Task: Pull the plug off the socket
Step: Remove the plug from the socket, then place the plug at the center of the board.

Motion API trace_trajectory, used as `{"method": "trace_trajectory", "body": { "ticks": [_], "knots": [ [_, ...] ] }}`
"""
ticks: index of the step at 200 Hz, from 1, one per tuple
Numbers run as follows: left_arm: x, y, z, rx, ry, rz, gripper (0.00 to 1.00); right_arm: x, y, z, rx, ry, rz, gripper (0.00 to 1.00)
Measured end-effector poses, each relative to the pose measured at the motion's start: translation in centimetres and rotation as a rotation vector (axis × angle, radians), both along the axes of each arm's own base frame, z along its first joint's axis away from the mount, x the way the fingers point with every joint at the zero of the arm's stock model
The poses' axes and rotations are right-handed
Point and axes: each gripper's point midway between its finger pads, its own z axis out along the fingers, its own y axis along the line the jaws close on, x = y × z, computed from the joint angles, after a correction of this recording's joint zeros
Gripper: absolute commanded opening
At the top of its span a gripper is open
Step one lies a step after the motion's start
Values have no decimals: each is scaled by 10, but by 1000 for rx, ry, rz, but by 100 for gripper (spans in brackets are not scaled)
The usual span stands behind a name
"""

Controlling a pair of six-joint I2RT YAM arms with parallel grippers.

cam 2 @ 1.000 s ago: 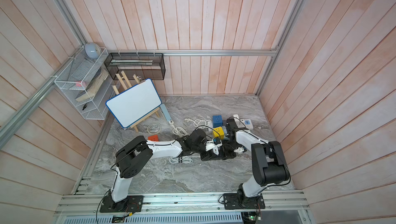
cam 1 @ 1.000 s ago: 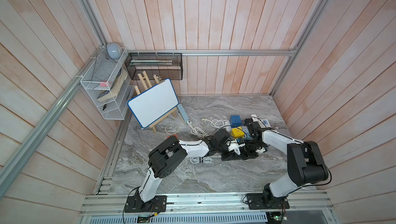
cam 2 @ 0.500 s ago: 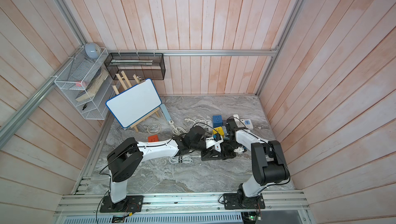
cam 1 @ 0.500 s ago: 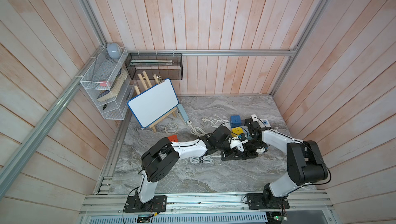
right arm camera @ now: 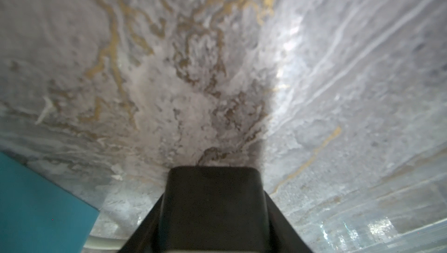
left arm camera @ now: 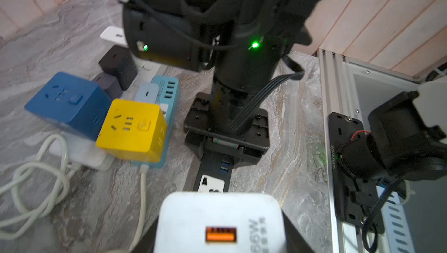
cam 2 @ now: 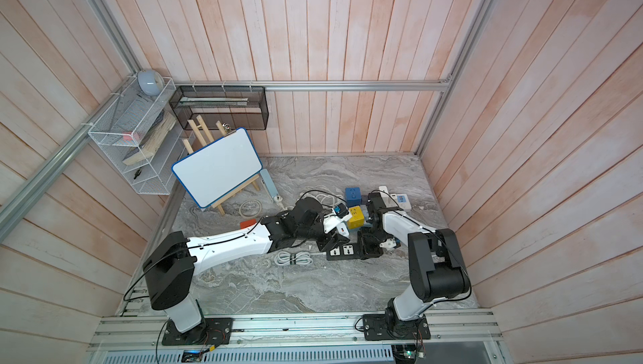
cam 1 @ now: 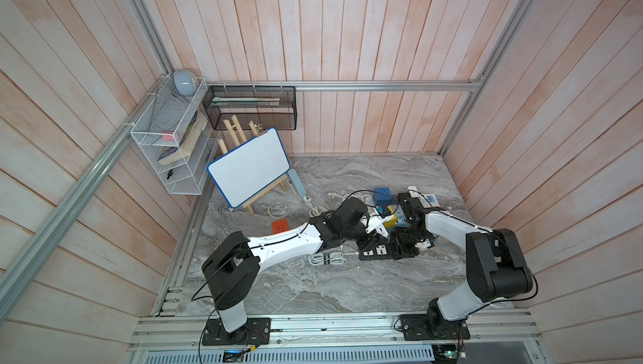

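My left gripper is shut on a white charger plug with an orange USB port; dark fingers flank it. In both top views the plug hangs well above the far side of the black socket strip, whose two visible sockets are bare. My right gripper is shut on the strip's right end and holds it against the table. The right wrist view shows that black end between the right gripper fingers.
A blue cube socket, a yellow cube socket and a teal strip crowd the table just behind the strip. White cable coils lie to its left, with a red square and a whiteboard easel further off.
The left arm has stretched out and dropped lower while its gripper stayed over the strip, drawing well up and slightly back with the plug. The right arm has not moved.
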Motion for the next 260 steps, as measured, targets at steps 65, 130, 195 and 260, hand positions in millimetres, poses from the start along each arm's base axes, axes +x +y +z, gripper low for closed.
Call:
{"method": "trace_trajectory", "body": {
  "ticks": [65, 130, 195, 260],
  "knots": [
    [34, 103, -20, 146, 273, 399, 10, 2, 1, 0, 4, -8, -3, 5],
    [16, 210, -74, 335, 562, 752, 7, 2, 1, 0, 5, -12, 5, 7],
    [-5, 290, -97, 430, 723, 1024, 7, 3, 1, 0, 6, -11, 8, 8],
    [-14, 337, -111, 471, 788, 1191, 7, 3, 2, 0, 7, -13, 13, 8]
  ]
}}
